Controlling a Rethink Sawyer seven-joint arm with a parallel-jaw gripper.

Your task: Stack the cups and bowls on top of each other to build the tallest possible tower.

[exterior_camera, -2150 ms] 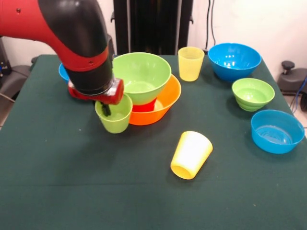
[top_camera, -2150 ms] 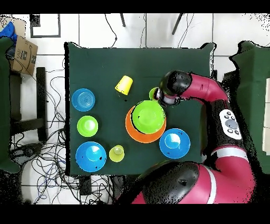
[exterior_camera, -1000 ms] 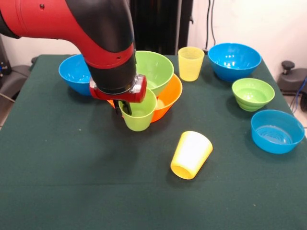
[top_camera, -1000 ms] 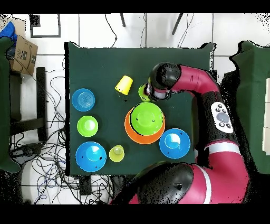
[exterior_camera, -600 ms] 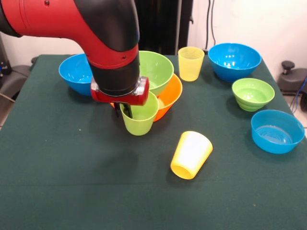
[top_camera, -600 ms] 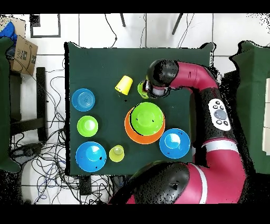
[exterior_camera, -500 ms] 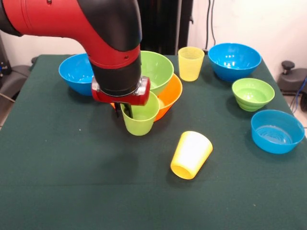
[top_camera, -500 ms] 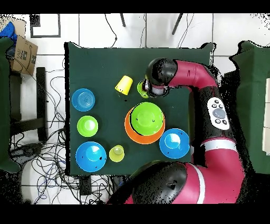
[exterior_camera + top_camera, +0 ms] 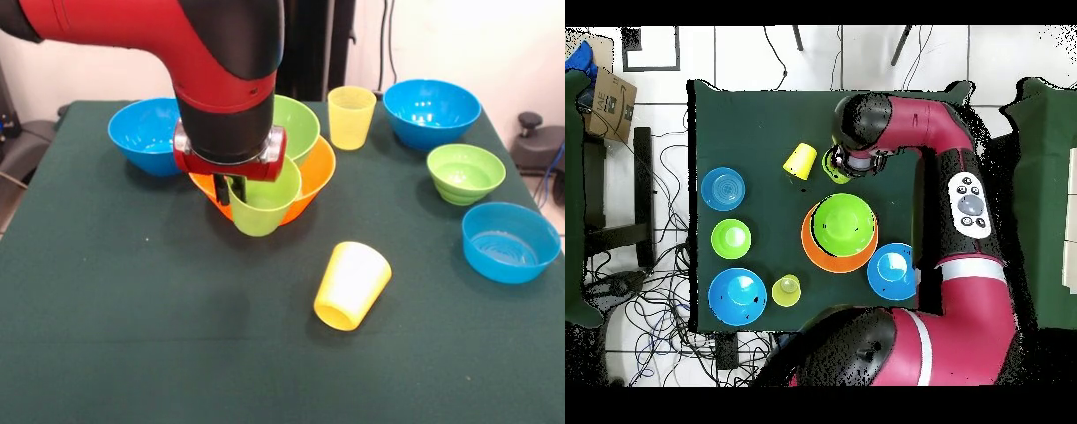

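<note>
Front view
Gripper [image 9: 237,193]: clamped on the rim of the green cup [image 9: 262,205], one finger inside, cup mouth up.
Cup height: lifted off the table [image 9: 106,336], hanging in the air.
Tower [image 9: 300,150]: big green bowl inside the orange bowl [image 9: 315,177], touching the cup in the picture, at about 1 o'clock from it.
Key relation: cup sits lower than the green bowl's rim, so probably must go up and then toward 1 o'clock.
Other pieces: yellow cup [image 9: 351,284] lying on its side at 5 o'clock; pale yellow cup [image 9: 350,117] upright at the far side; blue bowls and a small green bowl [image 9: 465,173] well apart.

Overhead view
Gripper [image 9: 840,163]: mostly hidden under the arm, fingers hard to make out here.
Cup [image 9: 833,170]: only a green sliver shows at the arm's edge.
Key relation: tower [image 9: 837,230] lies at 6 o'clock from the cup, with a gap of table between them.
Only here: real gap between cup and tower.
Only in front: cup's height and the grip on the rim.
</note>
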